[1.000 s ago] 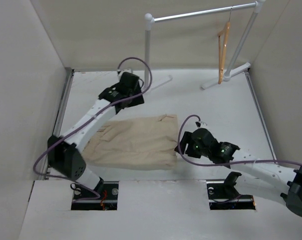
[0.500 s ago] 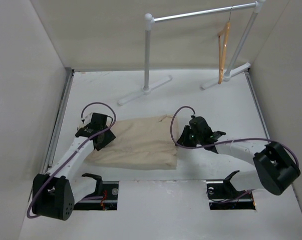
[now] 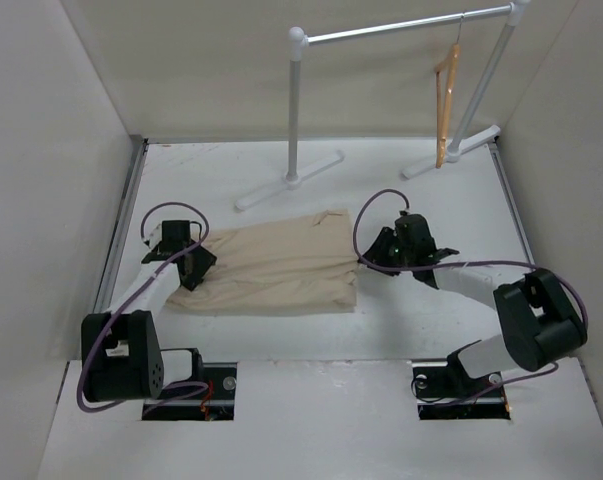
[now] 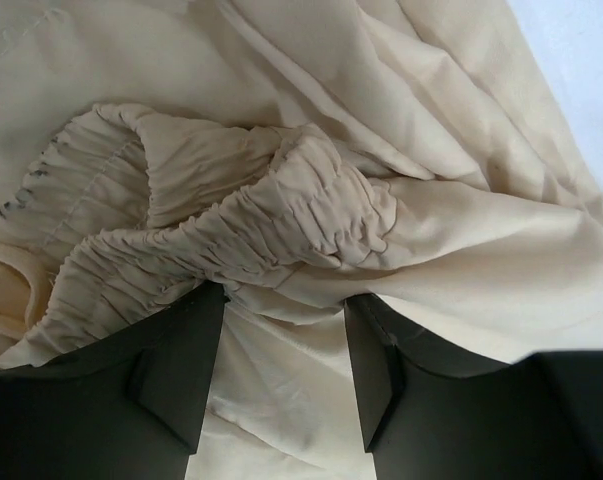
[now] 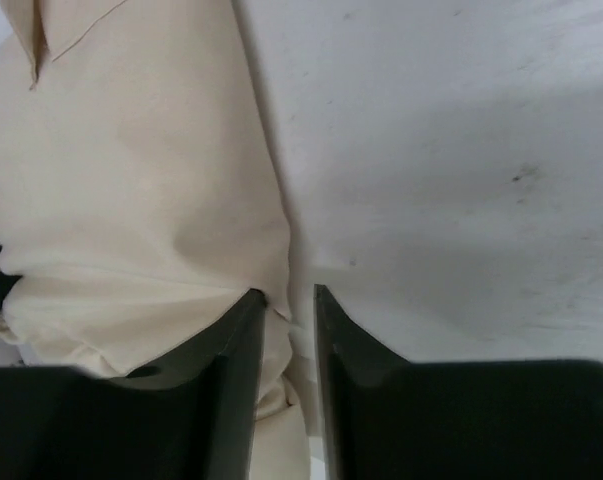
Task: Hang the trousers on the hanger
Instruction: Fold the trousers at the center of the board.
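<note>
White table (image 3: 451, 315), walled on three sides. On it: one pair of beige trousers (image 3: 276, 270), folded and wrinkled, lying flat near centre; one white garment rail (image 3: 401, 28), its two feet resting toward the far edge.

Beige trousers (image 3: 271, 268) folded, wrinkled, flat on table centre; wooden hanger (image 3: 445, 105) hanging from rail, far right.

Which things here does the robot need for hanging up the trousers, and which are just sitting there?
Needed for the job:
- trousers, lying on the table
- hanger, hanging on the rail
- left gripper and right gripper, at either end of the trousers

Just there:
- white rail with its feet
- table
</note>
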Robot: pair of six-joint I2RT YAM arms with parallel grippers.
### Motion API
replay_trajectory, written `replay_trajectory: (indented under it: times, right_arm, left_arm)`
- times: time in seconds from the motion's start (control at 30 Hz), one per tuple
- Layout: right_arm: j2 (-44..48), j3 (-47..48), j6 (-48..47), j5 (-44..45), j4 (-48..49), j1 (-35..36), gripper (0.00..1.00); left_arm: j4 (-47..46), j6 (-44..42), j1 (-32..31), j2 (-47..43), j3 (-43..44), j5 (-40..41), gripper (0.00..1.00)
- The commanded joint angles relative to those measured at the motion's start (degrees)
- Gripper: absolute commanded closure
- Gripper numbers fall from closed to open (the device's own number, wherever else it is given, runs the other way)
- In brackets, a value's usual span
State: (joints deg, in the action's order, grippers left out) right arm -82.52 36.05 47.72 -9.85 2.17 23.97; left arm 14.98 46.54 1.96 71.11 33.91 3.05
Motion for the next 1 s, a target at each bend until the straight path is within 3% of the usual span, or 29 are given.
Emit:
replay_trajectory:
  times: [0.0,0.07,0.13,0.17,0.27,0.33,0.47,0.57,0.67,0.8,0.97]
  right_arm:
    - [2.7,2.44,-1.58,1.93,-0.93,-0.55,0.55]
    - [7.0,2.36,-2.19,2.46,-3.57,-0.54,0.42]
    - [13.32,2.62,-2.46,4.04,-8.13,-0.28,0.39]
    - [15.09,2.88,-2.46,4.22,-9.2,0.07,0.44]
    - [18.79,4.63,-2.02,2.56,-11.23,3.75,0.72]
    - [18.02,6.21,-0.36,0.63,-10.53,7.7,0.82]
    - [12.4,6.93,4.47,-1.75,-2.72,15.87,0.85]
    - [7.83,3.25,6.15,-0.09,2.2,18.17,0.85]
    - [3.87,-2.46,7.64,1.41,6.95,18.09,0.86]
    - [-0.18,-8.01,8.79,2.37,11.7,17.82,0.86]
    - [0.33,-7.67,9.4,2.9,11.02,18.09,0.83]
  left_arm:
    - [-2.16,1.0,-0.94,-0.96,3.87,0.29,0.5]
    - [0.47,0.74,-1.82,-4.21,5.81,0.29,0.49]
    - [3.46,0.57,-2.44,-7.2,7.3,0.29,0.48]
    - [4.87,0.48,-2.61,-8.69,7.92,0.2,0.48]
    - [6.9,0.56,-4.28,-12.22,8.45,0.64,0.48]
    - [7.6,1.09,-6.29,-13.01,8.63,1.08,0.5]
    - [6.99,4.51,-12.53,-12.32,6.97,2.49,0.57]
    - [5.76,6.36,-14.83,-11.26,3.98,3.89,0.58]
    - [1.64,6.72,-13.69,-10.65,-0.93,4.25,0.59]
    - [-4.07,5.93,-6.33,-6.96,-5.86,2.76,0.6]
    - [-6.2,4.0,-1.91,-4.83,-4.56,-0.59,0.6]
